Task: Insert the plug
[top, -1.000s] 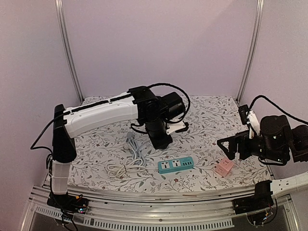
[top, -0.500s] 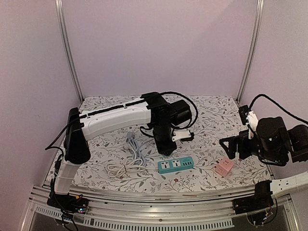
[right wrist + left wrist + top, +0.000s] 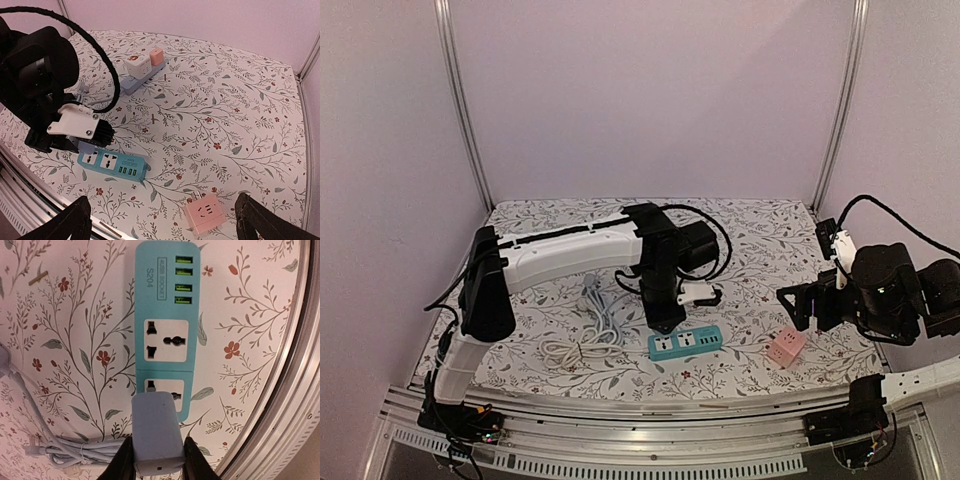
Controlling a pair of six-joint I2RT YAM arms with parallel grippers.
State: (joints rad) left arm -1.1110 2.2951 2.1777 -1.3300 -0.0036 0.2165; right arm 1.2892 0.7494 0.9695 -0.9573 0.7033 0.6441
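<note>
A teal power strip (image 3: 166,320) with two sockets and a row of green USB ports lies on the flowered tabletop (image 3: 770,250). My left gripper (image 3: 157,460) is shut on a pale grey-blue plug (image 3: 156,432). The plug's front end overlaps the strip's nearer socket (image 3: 165,387); its pins are hidden, so I cannot tell whether they touch. From above, the left gripper (image 3: 665,318) stands over the left end of the strip (image 3: 686,342). My right gripper (image 3: 800,305) is open at the right with nothing between its fingers (image 3: 75,222).
A pink cube adapter (image 3: 205,214) lies below the right gripper, near the front edge. A grey cable (image 3: 590,335) lies coiled left of the strip. A pale strip carrying white and pink adapters (image 3: 142,65) lies further back. The metal table rim (image 3: 280,405) runs close by.
The left arm has swung right and toward the front, carrying the plug down over the left end of the teal strip. The right arm has stayed almost still.
</note>
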